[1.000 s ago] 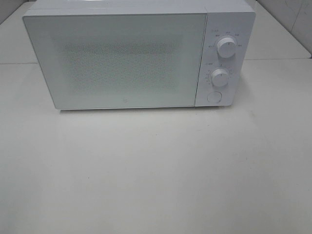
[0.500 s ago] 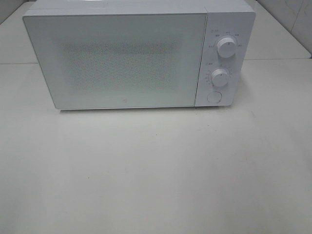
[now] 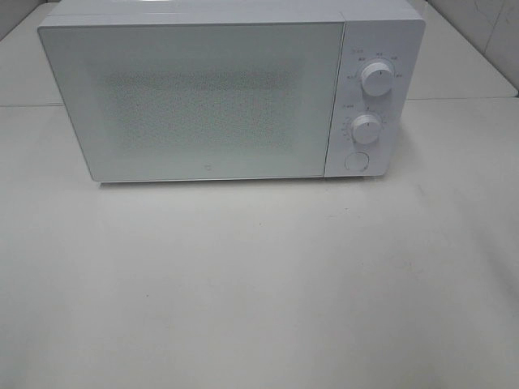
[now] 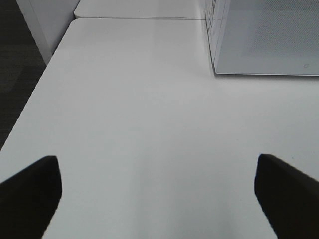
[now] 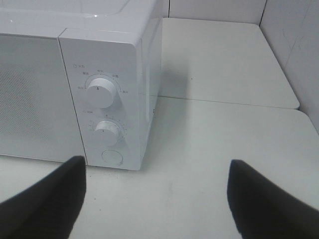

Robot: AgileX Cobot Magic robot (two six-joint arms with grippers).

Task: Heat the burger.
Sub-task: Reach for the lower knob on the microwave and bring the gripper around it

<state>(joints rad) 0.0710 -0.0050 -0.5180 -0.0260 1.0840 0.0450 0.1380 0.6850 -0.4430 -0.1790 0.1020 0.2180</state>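
Zero burger showing on the tabletop (image 3: 259, 284); microwave (image 3: 235, 32) at 12 o'clock is shut, frosted door (image 3: 190, 101) hides any contents. Both empty, left tool (image 4: 155, 167) and right tool (image 5: 157, 167) gape wide. Risk: turning knobs (image 3: 377, 79) could heat nothing.

Microwave (image 3: 195, 97) stands on table (image 3: 259, 284), dials (image 3: 377, 79) at right

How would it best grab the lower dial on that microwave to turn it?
Grip the lower dial by its round rim, coming straight from the front of the microwave. It is a short cylinder standing out from the flat control panel, so jaws probably fit best on opposite sides of it.
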